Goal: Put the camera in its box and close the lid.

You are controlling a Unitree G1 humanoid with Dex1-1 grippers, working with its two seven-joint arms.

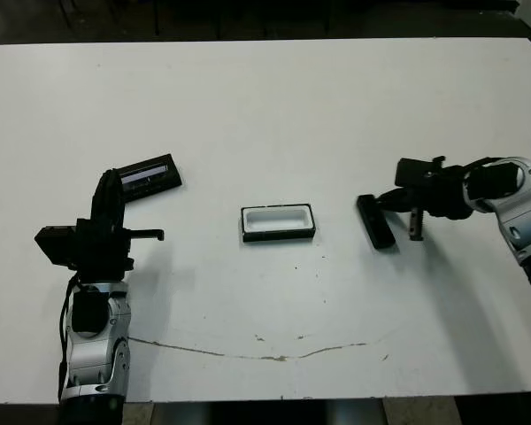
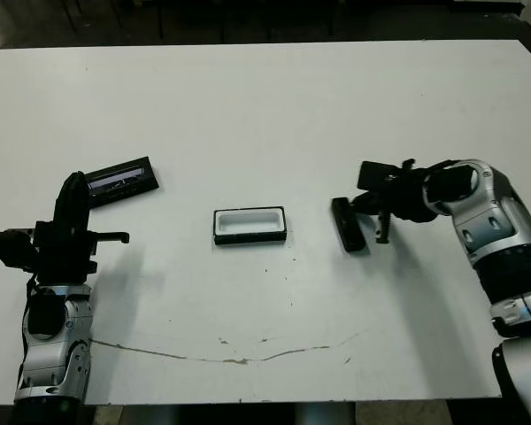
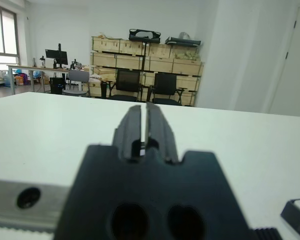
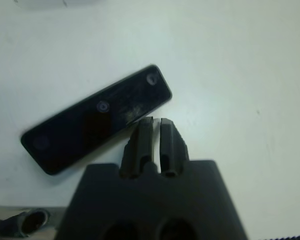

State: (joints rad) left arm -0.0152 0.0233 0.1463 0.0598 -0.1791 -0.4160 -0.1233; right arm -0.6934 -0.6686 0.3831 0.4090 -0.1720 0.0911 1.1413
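Counter point(image 1: 265, 97): plain white, w/ a thin brownish crack-like line near the front edge & a few dark specks. Box point(image 1: 278, 222): black rim, white lining. Camera point(image 1: 373, 221): all black, glossy; right wrist view shows faint round marks on its face. Lid point(image 1: 148, 176): black w/ pale grey-silver strip along its length. Left claw point(image 1: 157, 235): black fingers, black body, arm below silver-grey w/ black parts. Right claw point(image 1: 415, 227): black too, arm silver-grey & black. Background in left wrist view: white walls, tan crates, black chairs.
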